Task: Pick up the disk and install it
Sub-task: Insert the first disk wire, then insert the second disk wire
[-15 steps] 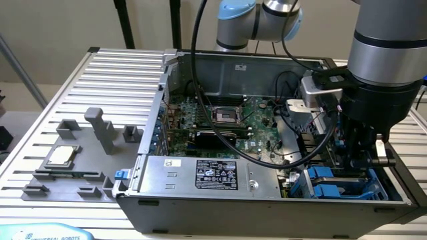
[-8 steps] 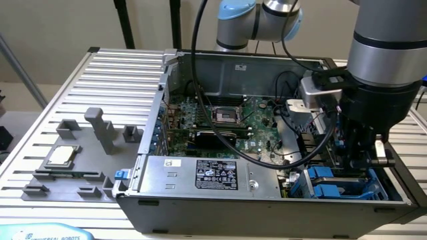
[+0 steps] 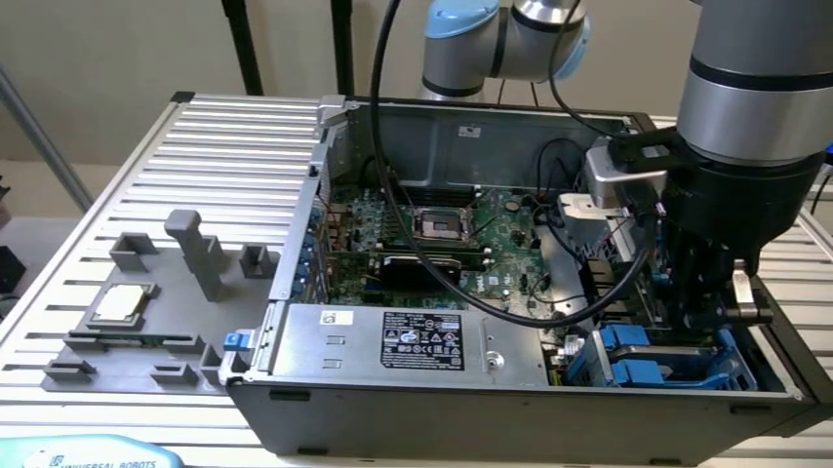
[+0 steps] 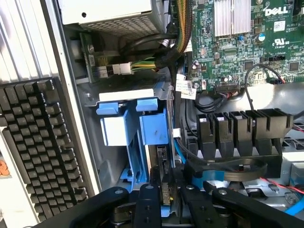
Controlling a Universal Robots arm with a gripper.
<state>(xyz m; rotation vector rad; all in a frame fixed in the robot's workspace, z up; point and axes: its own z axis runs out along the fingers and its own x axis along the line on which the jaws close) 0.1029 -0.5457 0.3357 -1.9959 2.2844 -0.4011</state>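
Observation:
The disk (image 4: 153,127) sits in its bright blue carrier, upright in the drive bay at the front corner of the open computer case (image 3: 521,414) on the exterior view's right. Its blue frame (image 3: 647,353) shows inside that bay. My gripper (image 3: 704,310) reaches down into the case directly over the bay. In the wrist view my gripper (image 4: 165,195) straddles the disk's thin top edge. The black fingers (image 4: 148,202) stand on either side of that edge, slightly parted from it, so the gripper is open.
A grey power supply box (image 3: 416,341) with a black-and-white label fills the case front beside the bay. Behind it lie the green motherboard (image 3: 450,234) and thick black cables (image 3: 521,297). A grey fixture holding a silver chip (image 3: 117,304) stands on the slatted table. A black keyboard (image 4: 38,152) lies outside the case.

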